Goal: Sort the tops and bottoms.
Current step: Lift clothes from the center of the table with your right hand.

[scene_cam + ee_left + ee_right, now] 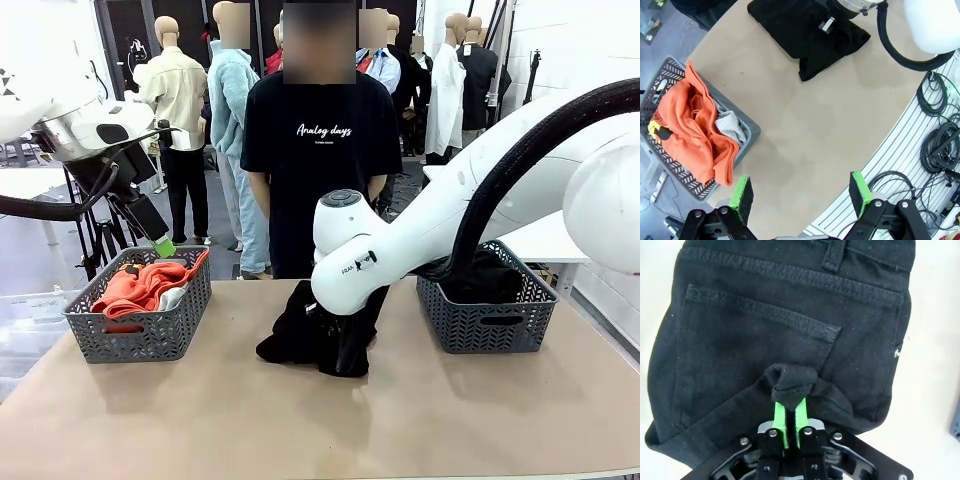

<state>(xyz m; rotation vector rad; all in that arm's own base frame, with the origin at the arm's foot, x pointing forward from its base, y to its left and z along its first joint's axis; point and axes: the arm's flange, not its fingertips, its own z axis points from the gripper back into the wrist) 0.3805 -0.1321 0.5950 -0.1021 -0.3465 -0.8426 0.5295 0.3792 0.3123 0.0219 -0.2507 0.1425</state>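
- Brown table (200, 420) fills the front view, with a person in a black T-shirt standing behind its far edge and clothes stands behind.
- Near the left edge stands a grey basket (140, 335); inside it lie the orange-red top (140, 285) and a light grey top (730, 125).
- Near the right edge stands a second grey basket (485, 320) with dark cloth inside; I cannot tell what garment this is.
- The black jeans (315, 335) lie in the middle of the table, closer to the far edge.
- The right pincer (789, 412) is closed on a small fold of the black jeans, close to the back pocket.
- The left pincer (802, 192) hangs above the left basket, wide apart and holding nothing.
- Risk, in my opinion: the pinch takes only a little fold of thick cloth, so it may slip out when lifted; also the hanging legs may catch the rim of the right basket and stay outside.
- Writing: "Analog days" in white script on the T-shirt of the person; a small label on the right arm, too small to read.
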